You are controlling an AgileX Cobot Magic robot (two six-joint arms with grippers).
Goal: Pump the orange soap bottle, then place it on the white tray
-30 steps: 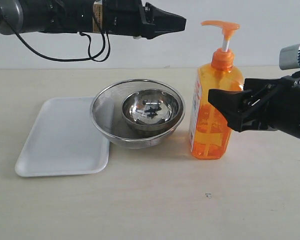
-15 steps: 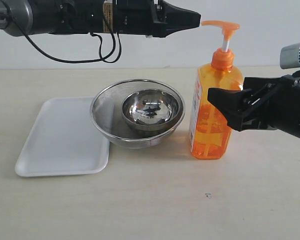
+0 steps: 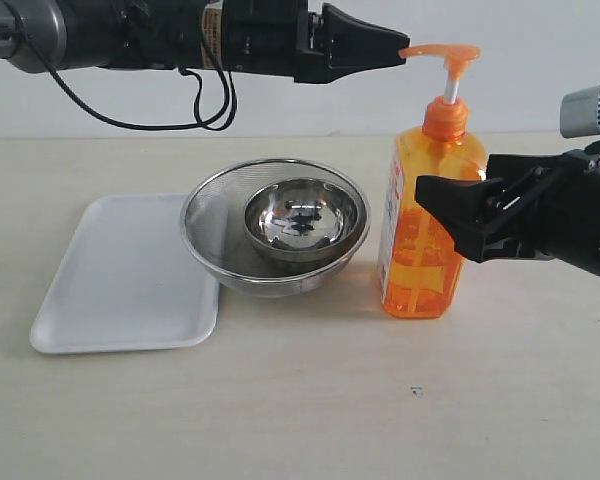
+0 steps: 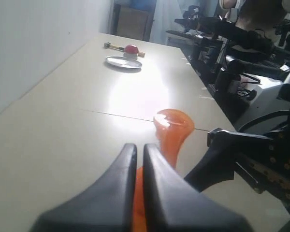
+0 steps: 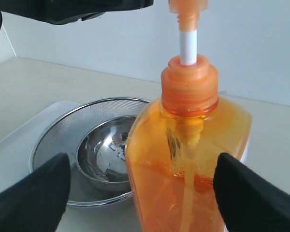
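The orange soap bottle [image 3: 417, 255] stands upright on the table, right of the bowls, its pump head [image 3: 442, 50] raised on the white stem. My left gripper [image 3: 400, 56] is shut and empty, high above the table, with its tip at the spout end of the pump head [image 4: 173, 124]. My right gripper [image 3: 435, 210] is open at the bottle's mid-height, its fingers either side of the bottle [image 5: 183, 145] with a clear gap on one side. The white tray [image 3: 120, 270] lies flat at the left.
A round steel mesh strainer [image 3: 202, 215] with a smaller steel bowl [image 3: 302, 222] inside it sits between tray and bottle, its rim overlapping the tray's right edge. A white wall runs behind the table. A plate and a red object [image 4: 130, 49] lie far off.
My left gripper has travelled to the right, from above the bowls to the pump head's spout. The right gripper and the bottle have not moved.
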